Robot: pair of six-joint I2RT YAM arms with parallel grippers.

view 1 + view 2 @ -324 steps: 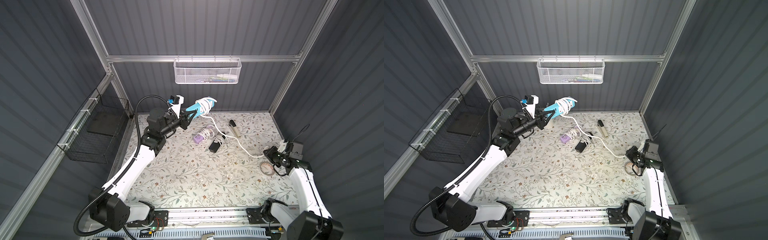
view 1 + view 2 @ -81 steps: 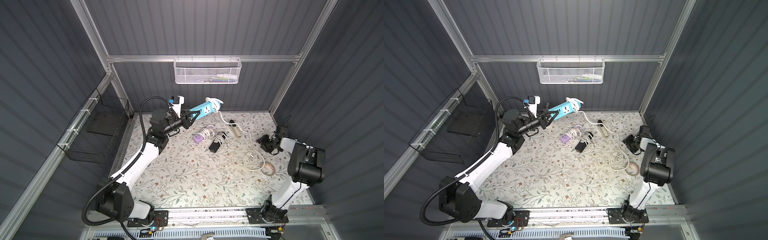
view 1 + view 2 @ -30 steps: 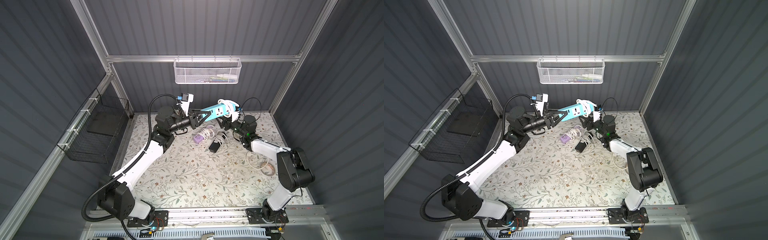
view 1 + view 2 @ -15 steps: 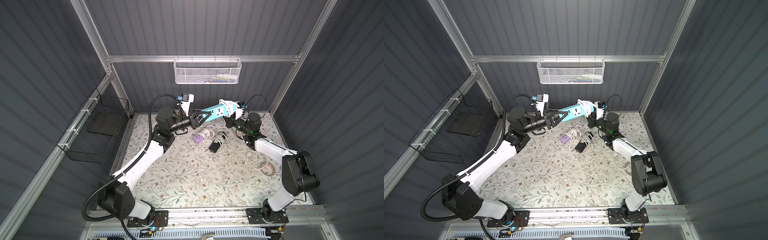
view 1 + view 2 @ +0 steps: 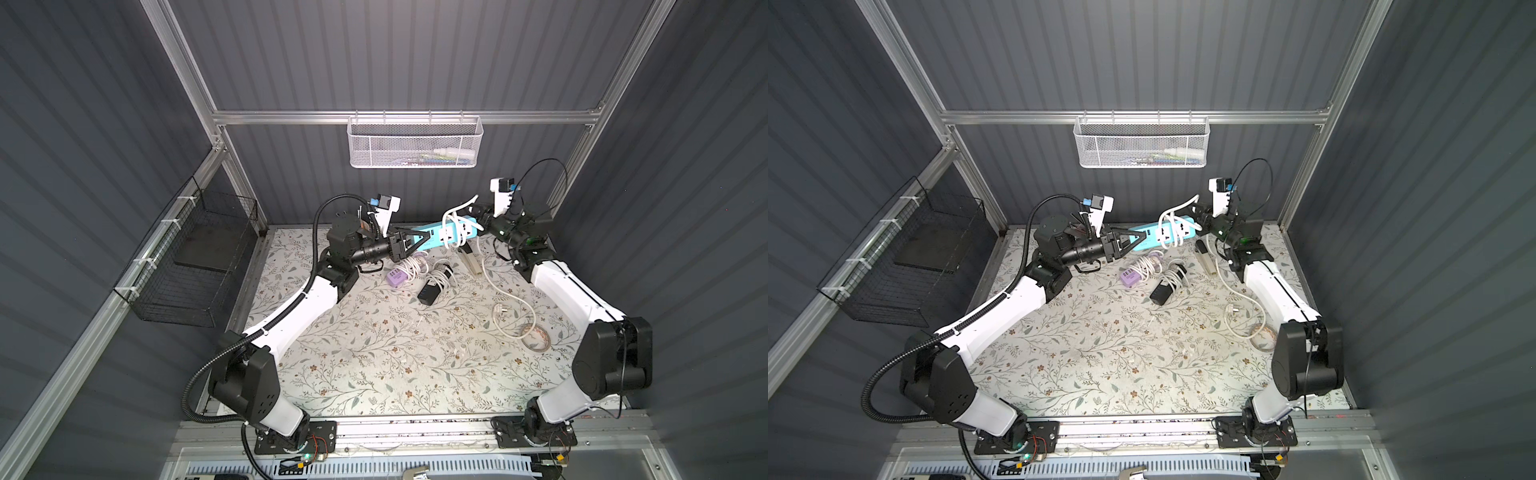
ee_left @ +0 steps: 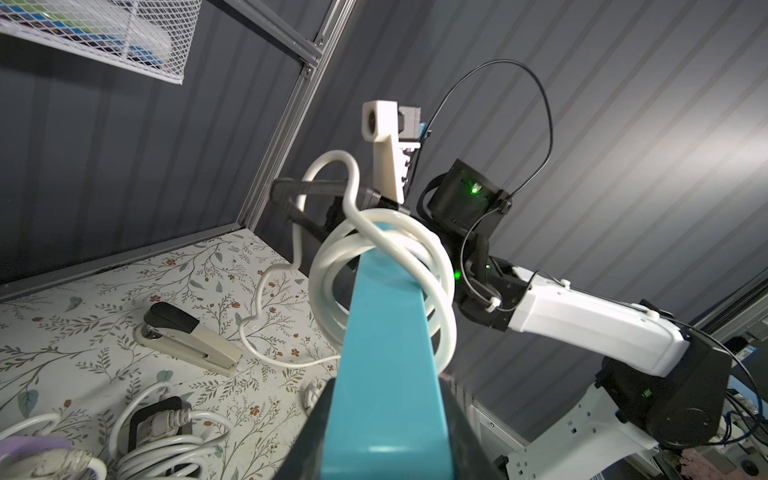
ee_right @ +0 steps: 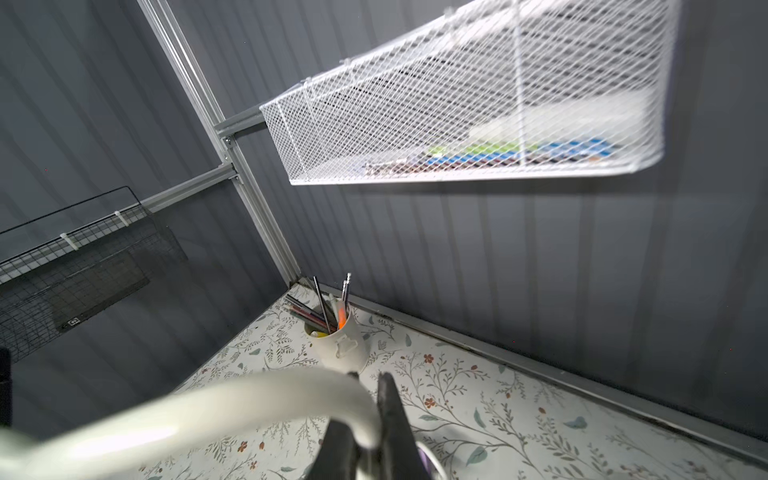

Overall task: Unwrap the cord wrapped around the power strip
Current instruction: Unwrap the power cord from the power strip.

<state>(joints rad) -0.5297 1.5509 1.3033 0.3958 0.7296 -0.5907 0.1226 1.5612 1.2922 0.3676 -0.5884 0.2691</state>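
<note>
A teal power strip [image 5: 434,237] [image 5: 1152,235] [image 6: 386,374] hangs in the air over the back of the table. My left gripper [image 5: 419,240] [image 5: 1140,239] [image 6: 384,419] is shut on its near end. A white cord [image 5: 451,222] [image 5: 1170,222] [image 6: 419,249] [image 7: 208,411] circles the strip's far end in a few loose loops. From there it trails down to the table, ending at its plug [image 5: 497,309]. My right gripper [image 5: 478,210] [image 5: 1198,208] [image 7: 368,384] is at that far end, shut on a raised bend of the cord.
Under the strip lie a stapler [image 5: 471,261], a purple adapter [image 5: 397,277] and a black adapter [image 5: 429,293] with coiled cords. A tape roll [image 5: 536,336] lies at the right. A pen cup [image 7: 338,343] stands at the back wall. A white mesh basket [image 5: 413,143] hangs above, a black wire basket [image 5: 195,266] at left.
Over the last second my right gripper went from partly open to shut on the cord, and its wrist drew a little to the right. The left arm moved the strip a little.
</note>
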